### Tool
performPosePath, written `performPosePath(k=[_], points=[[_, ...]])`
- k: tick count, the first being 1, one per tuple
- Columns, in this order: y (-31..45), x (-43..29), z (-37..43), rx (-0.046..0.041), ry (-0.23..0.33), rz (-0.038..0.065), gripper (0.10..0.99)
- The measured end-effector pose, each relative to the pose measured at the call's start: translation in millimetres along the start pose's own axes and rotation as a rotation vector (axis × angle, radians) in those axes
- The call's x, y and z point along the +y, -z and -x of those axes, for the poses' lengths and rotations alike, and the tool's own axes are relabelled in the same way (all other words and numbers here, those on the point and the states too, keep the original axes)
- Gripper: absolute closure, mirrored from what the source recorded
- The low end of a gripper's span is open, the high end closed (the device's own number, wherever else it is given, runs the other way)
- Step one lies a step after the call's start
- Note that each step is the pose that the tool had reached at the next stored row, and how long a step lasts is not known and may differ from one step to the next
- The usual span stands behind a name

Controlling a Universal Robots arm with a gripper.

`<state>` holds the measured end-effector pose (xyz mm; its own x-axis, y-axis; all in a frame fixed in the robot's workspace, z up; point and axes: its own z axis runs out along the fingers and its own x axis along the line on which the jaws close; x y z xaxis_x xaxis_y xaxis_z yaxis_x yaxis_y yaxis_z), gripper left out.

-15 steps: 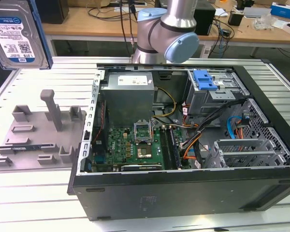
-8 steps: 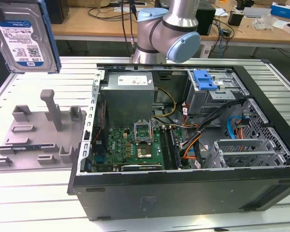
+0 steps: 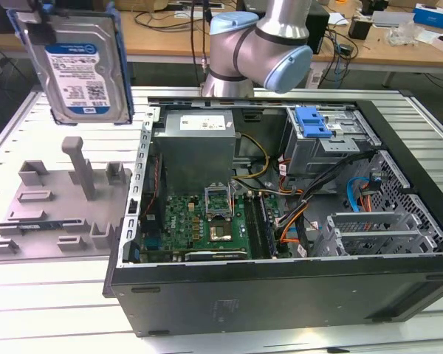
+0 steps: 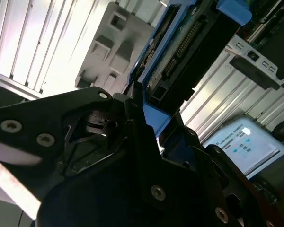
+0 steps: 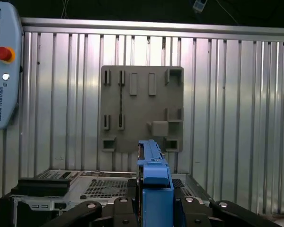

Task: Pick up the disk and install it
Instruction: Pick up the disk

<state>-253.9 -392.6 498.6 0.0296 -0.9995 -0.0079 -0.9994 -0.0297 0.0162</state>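
Ribbed table below; gripper clamps disk (partly cropped).

Disk label: white-and-blue, print illegible. Power supply sticker: illegible. Teach pendant: vertical lettering along edge.

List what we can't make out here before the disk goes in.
1. Top of the gripper: cut off by the exterior view's upper edge.
2. Flat faces of the disk: it is edge-on in the first wrist view, so its label can't be seen there.
3. Where the tool presses the disk: covered by the tool's own black body in both wrist views.
4. Inside of the drive cage: hidden in the exterior view by the blue latch plate and the cage walls.
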Motion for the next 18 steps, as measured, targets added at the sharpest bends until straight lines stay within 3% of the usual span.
performPosePath(k=[6, 12, 15, 18], points=[[0.8, -38.7, -20.5, 0.0, 0.0, 0.0, 0.718], [1.4, -68.5, -36.3, 0.0, 0.0, 0.0, 0.718], [2.0, -91.8, -56.5, 0.0, 0.0, 0.0, 0.718], [2.3, -106.4, -69.0, 0.0, 0.0, 0.0, 0.718]])
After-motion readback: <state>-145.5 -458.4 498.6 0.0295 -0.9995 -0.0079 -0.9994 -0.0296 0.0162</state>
